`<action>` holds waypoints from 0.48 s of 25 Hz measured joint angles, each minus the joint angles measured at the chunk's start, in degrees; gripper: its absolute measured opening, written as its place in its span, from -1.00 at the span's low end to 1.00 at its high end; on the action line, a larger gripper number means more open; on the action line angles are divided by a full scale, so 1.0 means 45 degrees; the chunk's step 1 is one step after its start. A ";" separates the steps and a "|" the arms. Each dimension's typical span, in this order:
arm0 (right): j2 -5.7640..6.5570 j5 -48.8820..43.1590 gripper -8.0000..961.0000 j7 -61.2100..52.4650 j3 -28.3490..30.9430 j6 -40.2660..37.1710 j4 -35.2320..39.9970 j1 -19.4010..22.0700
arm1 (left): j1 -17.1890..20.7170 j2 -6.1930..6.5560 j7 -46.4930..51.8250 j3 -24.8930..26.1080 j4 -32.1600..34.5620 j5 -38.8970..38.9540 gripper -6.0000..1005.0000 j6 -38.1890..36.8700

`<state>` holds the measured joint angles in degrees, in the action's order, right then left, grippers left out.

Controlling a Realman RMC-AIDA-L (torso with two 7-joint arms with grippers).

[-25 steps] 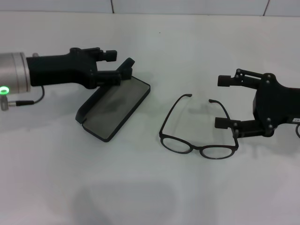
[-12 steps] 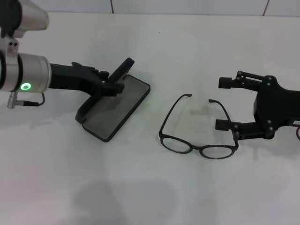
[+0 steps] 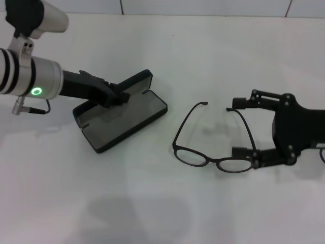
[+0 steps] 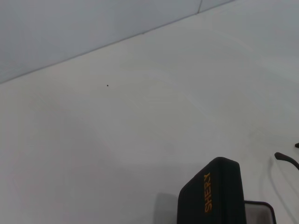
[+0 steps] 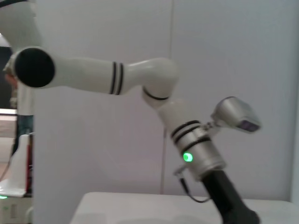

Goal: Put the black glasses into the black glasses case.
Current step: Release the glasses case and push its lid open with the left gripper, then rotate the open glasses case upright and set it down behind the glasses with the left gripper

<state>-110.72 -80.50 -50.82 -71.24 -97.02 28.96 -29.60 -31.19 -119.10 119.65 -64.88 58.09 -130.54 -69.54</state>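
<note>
High above the black glasses [image 3: 213, 142] mid-worktop, your right hand [image 3: 242, 127] gapes unclenched; your left hand [image 3: 118, 94] clamps the black glasses case [image 3: 122, 118] lid. Light, fragile: grip the temple.

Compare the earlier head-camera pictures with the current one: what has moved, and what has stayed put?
The left gripper, holding the lid of the black glasses case, has swung the case so it lies flatter and more crosswise on the table, lid still raised. The right gripper, open, has moved in and is still well above the near temple arm of the black glasses. The glasses themselves have not moved.
</note>
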 joint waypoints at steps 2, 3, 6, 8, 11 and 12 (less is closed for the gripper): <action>-0.0003 -0.0233 0.84 0.0242 -0.0012 -0.0332 0.0039 0.0039 | -0.0094 -0.0010 -0.0023 -0.0015 0.0004 -0.0107 -0.06 0.0002; -0.0003 -0.0350 0.84 0.0350 -0.0009 -0.0482 0.0072 0.0062 | -0.0147 -0.0009 -0.0066 -0.0022 0.0010 -0.0128 -0.08 0.0000; -0.0012 -0.0549 0.84 0.0592 -0.0008 -0.0760 0.0128 0.0098 | -0.0366 0.0013 -0.0496 -0.0035 0.0226 -0.0143 -0.21 0.0000; -0.0083 -0.0751 0.84 0.0808 -0.0022 -0.0940 0.0154 0.0144 | -0.0502 0.0005 -0.0885 -0.0036 0.0352 -0.0144 -0.29 0.0001; -0.0209 -0.0844 0.84 0.0936 -0.0026 -0.0947 0.0154 0.0264 | -0.0983 -0.0049 -0.1625 -0.0047 0.0443 -0.0151 -0.42 0.0028; -0.0225 -0.0845 0.84 0.0974 -0.0026 -0.0946 0.0155 0.0288 | -0.1183 -0.0060 -0.1906 -0.0096 0.0403 -0.0152 -0.46 0.0083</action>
<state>-111.74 -84.31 -46.44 -71.36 -101.28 29.65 -28.30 -36.52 -119.37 111.07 -65.32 59.91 -131.22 -69.16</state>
